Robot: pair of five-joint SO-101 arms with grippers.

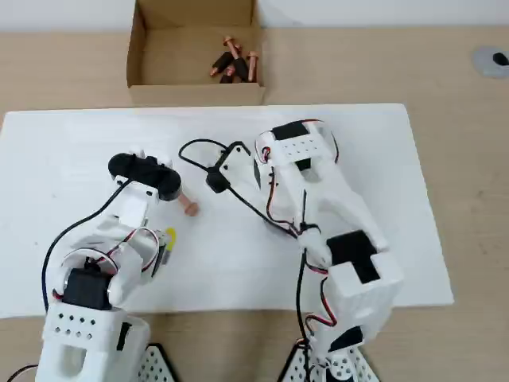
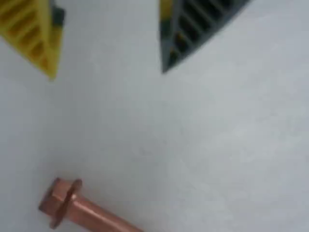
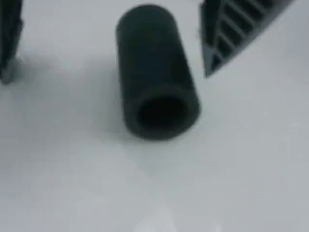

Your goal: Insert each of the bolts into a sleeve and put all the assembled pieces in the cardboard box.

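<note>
This looks like a small robotics lab or a hobbyist's workbench rather than a factory floor, though the view over the table is too narrow to say which. A pale wood-grain tabletop (image 1: 461,143), of the kind used for office desks, carries a large white sheet (image 1: 64,159) as a work surface. On it sit a white plastic left arm (image 1: 87,318) and a matching right arm (image 1: 358,278), both with exposed motors and loose black wiring (image 1: 216,180). An open brown cardboard box (image 1: 195,94) holds copper-coloured bolts in black sleeves (image 1: 232,64). A round grey disc (image 1: 489,61) is set in the desk.
</note>
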